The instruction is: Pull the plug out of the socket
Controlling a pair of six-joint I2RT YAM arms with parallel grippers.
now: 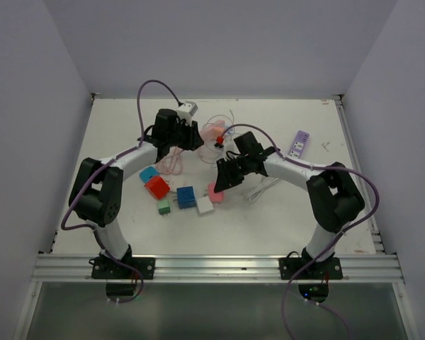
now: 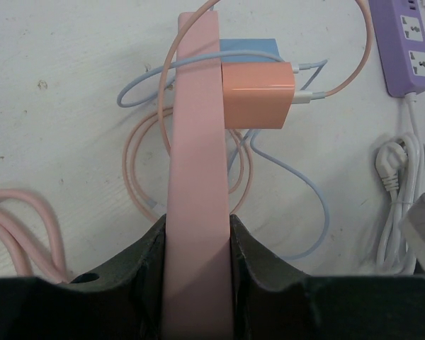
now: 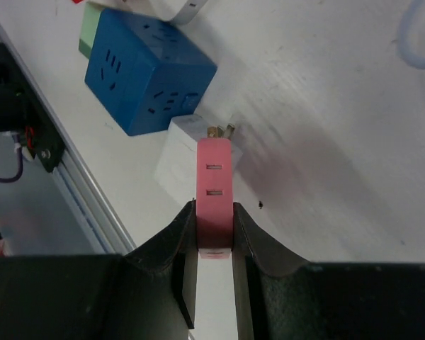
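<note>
Yanking the peach plug [image 2: 258, 94], stuck in the pink socket strip [image 2: 195, 142], could twist that strip and drag it out of the left gripper [image 2: 197, 230], clamped on its two sides. Pinching a pink plug [image 3: 214, 185] tight in the right gripper [image 3: 214, 223], right by a white block [image 3: 178, 152] — maybe bumping it.

The pink socket strip [image 2: 195, 177] loses its near end between the left jaws. Behind the peach plug a blue charger [image 2: 248, 46] shows only its top; right of it, a purple strip [image 2: 409, 42] is cropped.
</note>
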